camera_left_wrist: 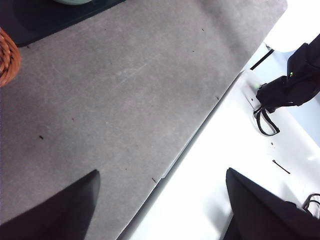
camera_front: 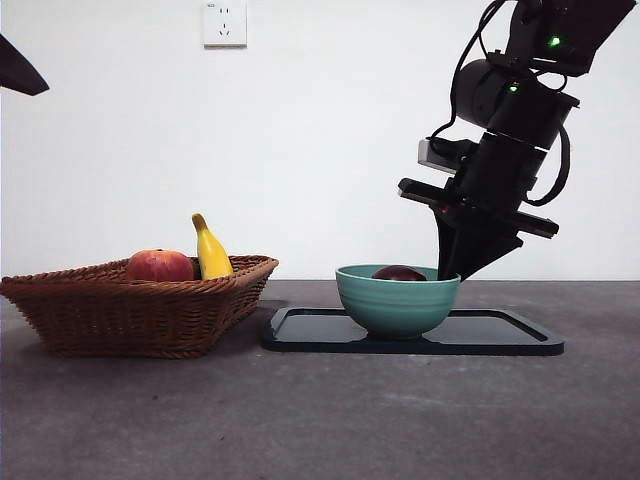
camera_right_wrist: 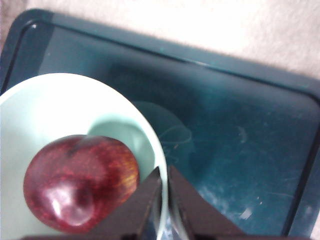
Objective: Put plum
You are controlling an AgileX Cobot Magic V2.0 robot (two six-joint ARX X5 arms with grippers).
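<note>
While plum (camera_right_wrist: 80,182) lies in bowl (camera_right_wrist: 30,107) | right gripper (camera_right_wrist: 165,192) jaws nearly together at its rim | left gripper (camera_left_wrist: 160,210) jaws wide apart, empty.

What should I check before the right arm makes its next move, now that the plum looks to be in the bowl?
1. Plum resting inside the green bowl: ok.
2. Right gripper free of the plum, jaws nearly shut at the bowl's rim: ok.
3. Jaws clear of the rim: cannot tell, they look pressed around it.
4. Bowl sits upright on the dark tray: ok.
5. Left gripper open, off to the side over the table: ok.
6. Basket apart from the tray: ok.
</note>
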